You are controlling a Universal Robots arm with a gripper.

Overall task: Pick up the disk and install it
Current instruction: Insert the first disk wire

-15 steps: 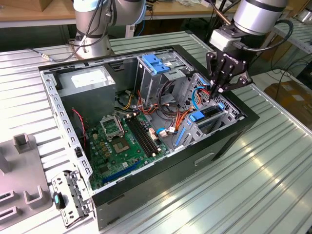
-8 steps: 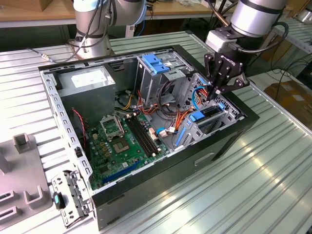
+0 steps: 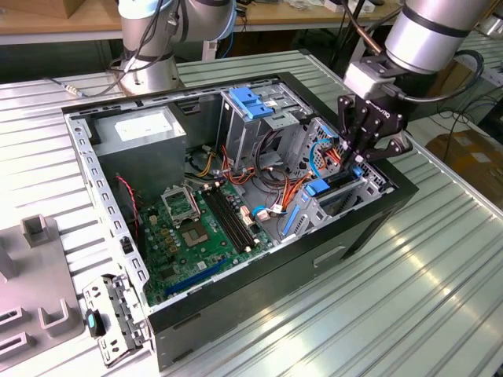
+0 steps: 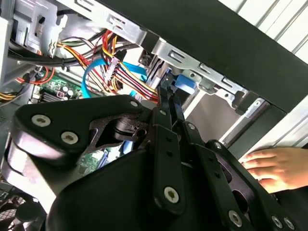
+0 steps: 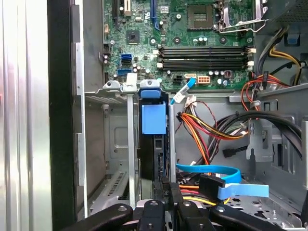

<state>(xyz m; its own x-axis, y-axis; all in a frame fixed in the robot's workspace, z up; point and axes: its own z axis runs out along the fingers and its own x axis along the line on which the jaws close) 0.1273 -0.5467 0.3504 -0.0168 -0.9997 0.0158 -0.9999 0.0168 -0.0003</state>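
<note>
Black gripper point(image 5: 166, 204) fingers pinch the disk point(image 5: 154, 159) edge-on, its long axis running straight ahead into the drive bay point(image 5: 118, 125) at the computer case's point(image 3: 369, 228) front corner.

disk point(image 5: 153, 144) apparently edge-up in drive bay point(image 5: 126, 144) | motherboard point(image 5: 192, 43) beyond | cables point(image 5: 211, 130) beside

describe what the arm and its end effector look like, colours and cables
The arm is a silver-grey tube with a black band at its joint and a light grey wrist block. A black cable loops alongside it. The end effector is matte black, built of bolted linkage bars with silver screw heads.
</note>
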